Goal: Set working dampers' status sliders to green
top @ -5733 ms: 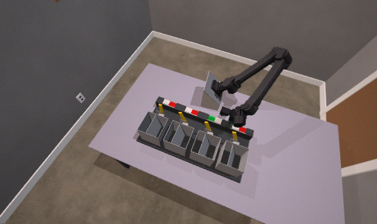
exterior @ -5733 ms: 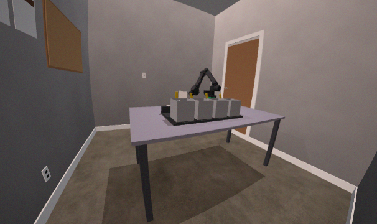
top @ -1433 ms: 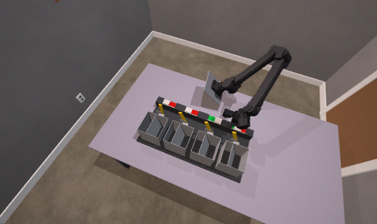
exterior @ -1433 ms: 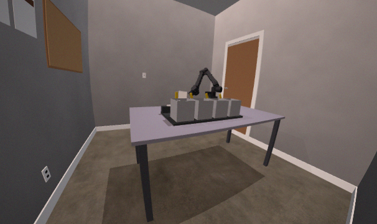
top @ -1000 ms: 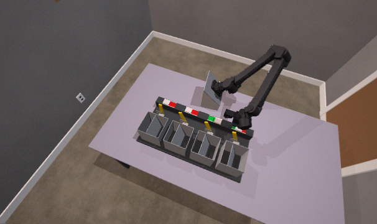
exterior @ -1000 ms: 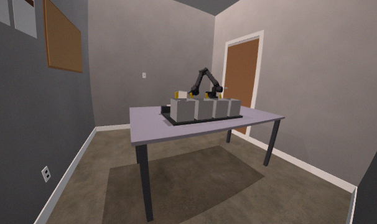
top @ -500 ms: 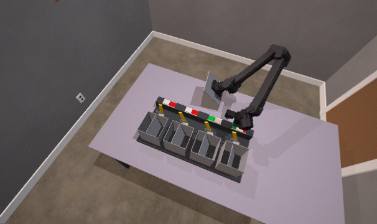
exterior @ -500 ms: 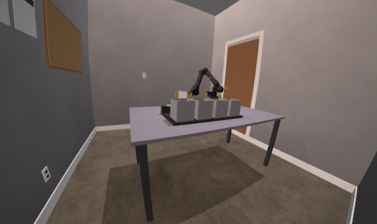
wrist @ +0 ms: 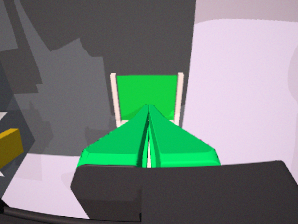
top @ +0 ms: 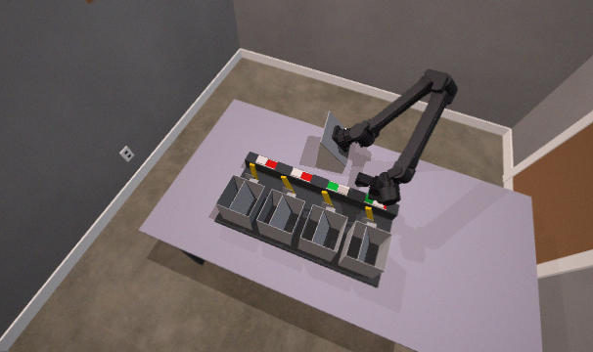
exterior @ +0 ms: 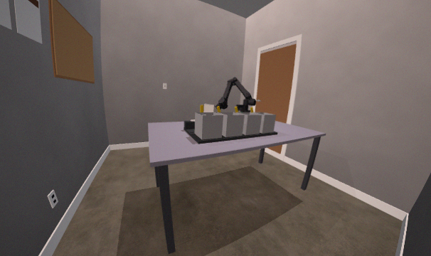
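Observation:
Four grey open-topped dampers [top: 301, 225] stand in a row on a dark base, each with a yellow lever [top: 288, 184] behind it. They also show in the exterior view [exterior: 233, 124]. A dark rail carries the sliders. The first slider [top: 266, 161] and the second slider [top: 301, 174] from the left show red beside a white cover. The third slider [top: 340, 187] shows green beside its white cover. My gripper [top: 375, 197] is shut and empty, low over the rightmost slider [top: 376, 201]. In the wrist view its green fingertips [wrist: 148, 108] rest at a green window [wrist: 147, 95]. A sliver of white and red shows at that slider's right end.
A grey wedge-shaped panel [top: 334, 142] stands on the table behind the rail, by the arm's base. The arm's elbow [top: 440, 83] rises high at the back right. The rightmost damper [top: 365, 248] and its lever [top: 369, 213] are close in front of the gripper.

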Action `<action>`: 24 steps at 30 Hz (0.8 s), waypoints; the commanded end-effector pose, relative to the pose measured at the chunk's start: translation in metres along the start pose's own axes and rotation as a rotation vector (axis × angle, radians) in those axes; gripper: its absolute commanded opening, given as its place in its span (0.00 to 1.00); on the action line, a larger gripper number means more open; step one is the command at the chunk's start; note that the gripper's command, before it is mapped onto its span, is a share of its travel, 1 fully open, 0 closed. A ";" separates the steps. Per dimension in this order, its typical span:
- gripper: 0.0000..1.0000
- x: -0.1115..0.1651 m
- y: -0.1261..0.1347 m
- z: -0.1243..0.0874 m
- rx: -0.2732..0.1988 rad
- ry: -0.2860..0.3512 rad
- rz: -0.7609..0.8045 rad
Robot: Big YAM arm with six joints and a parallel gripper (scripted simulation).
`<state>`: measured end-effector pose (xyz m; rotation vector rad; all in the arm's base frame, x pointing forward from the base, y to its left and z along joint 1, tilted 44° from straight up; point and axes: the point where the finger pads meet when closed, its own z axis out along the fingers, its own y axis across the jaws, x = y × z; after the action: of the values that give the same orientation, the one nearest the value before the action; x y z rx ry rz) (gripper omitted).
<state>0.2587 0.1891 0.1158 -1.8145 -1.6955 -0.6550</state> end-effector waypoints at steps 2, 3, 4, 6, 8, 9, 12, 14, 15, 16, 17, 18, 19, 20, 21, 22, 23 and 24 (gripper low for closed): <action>0.00 0.023 0.011 -0.007 -0.023 0.018 -0.034; 0.00 0.023 0.011 -0.007 -0.023 0.018 -0.034; 0.00 0.023 0.011 -0.007 -0.023 0.018 -0.034; 0.00 0.024 0.011 -0.006 -0.021 0.017 -0.032; 0.00 0.025 0.011 -0.007 -0.023 0.018 -0.034; 0.00 0.025 0.010 -0.007 -0.023 0.018 -0.034; 0.00 0.026 0.010 -0.007 -0.022 0.018 -0.033; 0.00 0.027 0.010 -0.007 -0.022 0.018 -0.034; 0.00 0.027 0.010 -0.007 -0.022 0.018 -0.033; 0.00 0.027 0.010 -0.007 -0.022 0.018 -0.033; 0.00 0.027 0.010 -0.007 -0.022 0.018 -0.033; 0.00 0.028 0.010 -0.007 -0.022 0.018 -0.033; 0.00 0.028 0.010 -0.007 -0.022 0.018 -0.033; 0.00 0.028 0.010 -0.007 -0.022 0.018 -0.033; 0.00 0.028 0.010 -0.007 -0.022 0.018 -0.033; 0.00 0.028 0.010 -0.006 -0.021 0.018 -0.032; 0.00 0.028 0.010 -0.007 -0.021 0.018 -0.032; 0.00 0.028 0.010 -0.007 -0.021 0.018 -0.032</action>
<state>0.2592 0.1936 0.1199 -1.8164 -1.6926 -0.6534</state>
